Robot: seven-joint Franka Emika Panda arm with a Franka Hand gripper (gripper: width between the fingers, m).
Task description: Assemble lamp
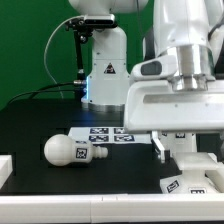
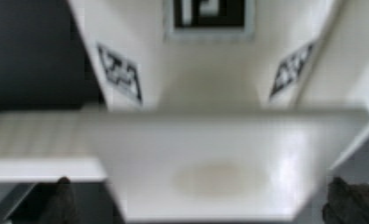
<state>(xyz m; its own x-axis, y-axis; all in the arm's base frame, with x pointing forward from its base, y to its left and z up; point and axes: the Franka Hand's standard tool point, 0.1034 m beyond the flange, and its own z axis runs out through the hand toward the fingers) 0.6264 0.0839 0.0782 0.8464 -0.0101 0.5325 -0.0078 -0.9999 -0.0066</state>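
Note:
The rounded bulb [image 1: 62, 151] lies on its side on the black table, toward the exterior view's left, neck tag pointing right. My gripper [image 1: 186, 160] hangs low at the exterior view's right, over a white tagged block that I take for the base [image 1: 190, 182]. In the wrist view the base [image 2: 207, 150] fills the middle, blurred, with tags on its sides. My gripper [image 2: 199, 206] is open, its dark fingertips [image 2: 42, 203] standing wide on either side of the block. The shade does not show clearly.
The marker board [image 1: 108, 134] lies flat behind the bulb. The big white robot pedestal [image 1: 103, 65] stands at the back with a black cable. A white ledge [image 1: 5, 168] sits at the front left edge. A pale band [image 2: 39, 140] crosses the wrist view.

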